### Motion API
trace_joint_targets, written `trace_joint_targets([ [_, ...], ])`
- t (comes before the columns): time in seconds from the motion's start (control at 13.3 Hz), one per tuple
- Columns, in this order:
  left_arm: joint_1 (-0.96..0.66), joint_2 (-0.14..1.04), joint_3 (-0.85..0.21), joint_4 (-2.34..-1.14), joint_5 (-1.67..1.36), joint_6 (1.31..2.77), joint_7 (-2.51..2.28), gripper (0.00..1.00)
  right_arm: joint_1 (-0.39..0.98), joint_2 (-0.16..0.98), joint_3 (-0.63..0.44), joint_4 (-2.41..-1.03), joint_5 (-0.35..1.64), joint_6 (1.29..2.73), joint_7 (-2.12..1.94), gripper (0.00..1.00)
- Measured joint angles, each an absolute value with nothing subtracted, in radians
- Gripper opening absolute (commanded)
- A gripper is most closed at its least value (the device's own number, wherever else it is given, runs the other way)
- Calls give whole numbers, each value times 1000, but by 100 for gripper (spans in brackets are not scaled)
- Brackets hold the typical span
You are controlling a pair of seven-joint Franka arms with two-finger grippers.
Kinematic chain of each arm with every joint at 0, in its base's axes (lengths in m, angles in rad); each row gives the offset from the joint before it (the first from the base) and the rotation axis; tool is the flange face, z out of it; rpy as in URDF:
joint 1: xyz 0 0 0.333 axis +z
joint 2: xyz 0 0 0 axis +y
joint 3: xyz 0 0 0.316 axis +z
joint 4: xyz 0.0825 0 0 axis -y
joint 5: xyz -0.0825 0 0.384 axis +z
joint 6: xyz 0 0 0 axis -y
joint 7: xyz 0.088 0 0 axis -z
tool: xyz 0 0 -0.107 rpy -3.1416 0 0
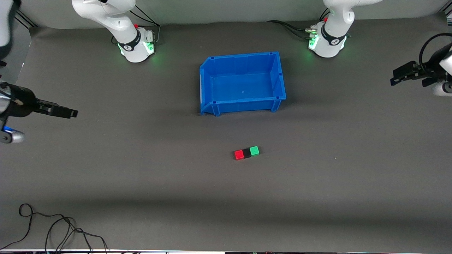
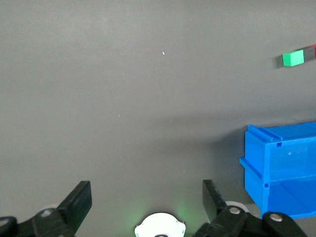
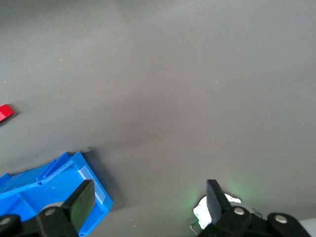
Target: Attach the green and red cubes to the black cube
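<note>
The red cube (image 1: 239, 154), the black cube (image 1: 246, 152) and the green cube (image 1: 254, 150) lie touching in one row on the mat, black in the middle, nearer to the front camera than the blue bin. My left gripper (image 1: 397, 76) is open and empty, held up over the left arm's end of the table, far from the cubes. My right gripper (image 1: 71, 113) is open and empty over the right arm's end. The left wrist view shows the green cube (image 2: 293, 58) and the open gripper (image 2: 147, 197). The right wrist view shows the red cube (image 3: 5, 112) and the open gripper (image 3: 148, 200).
The large blue bin (image 1: 206, 88) stands empty mid-table between the arm bases; it also shows in the left wrist view (image 2: 276, 168) and the right wrist view (image 3: 54, 182). Loose black cables (image 1: 53, 229) lie at the table's edge nearest the front camera, toward the right arm's end.
</note>
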State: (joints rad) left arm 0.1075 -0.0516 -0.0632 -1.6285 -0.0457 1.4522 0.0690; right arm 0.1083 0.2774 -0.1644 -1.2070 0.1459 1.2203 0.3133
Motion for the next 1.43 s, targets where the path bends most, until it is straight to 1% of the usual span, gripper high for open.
trace_joint_targets([
  [0.15, 110, -36, -56, -1597, -46, 1475, 66, 100, 44, 228, -106, -1266, 120, 1257, 277, 100],
  [0.22, 111, -36, -55, -1595, -45, 1491, 65, 100, 28, 186, -89, -1324, 112, 1311, 243, 100],
  [0.38, 111, -32, -55, -1595, -36, 1512, 65, 100, 13, 89, -79, -1468, 101, 1429, 173, 100],
  [0.53, 110, -22, -58, -1595, -10, 1535, 65, 100, -12, 15, -77, -1564, 93, 1494, 119, 100],
  [0.75, 105, -11, -64, -1590, -9, 1545, 46, 99, -36, -32, -76, -1575, 82, 1527, 100, 100],
  [0.97, 60, -11, -62, -1583, -6, 1537, 38, 97, -36, -39, -60, -1559, 50, 1529, 99, 100],
  [1.2, -8, -11, -33, -1581, 6, 1523, 24, 95, -36, -37, -12, -1559, 1, 1529, 96, 100],
  [1.27, -13, -11, -27, -1581, 7, 1521, 24, 95, -36, -36, -3, -1559, -4, 1529, 96, 100],
  [1.43, -14, -10, -17, -1582, 7, 1515, 24, 99, -36, -35, 0, -1559, -6, 1529, 96, 100],
])
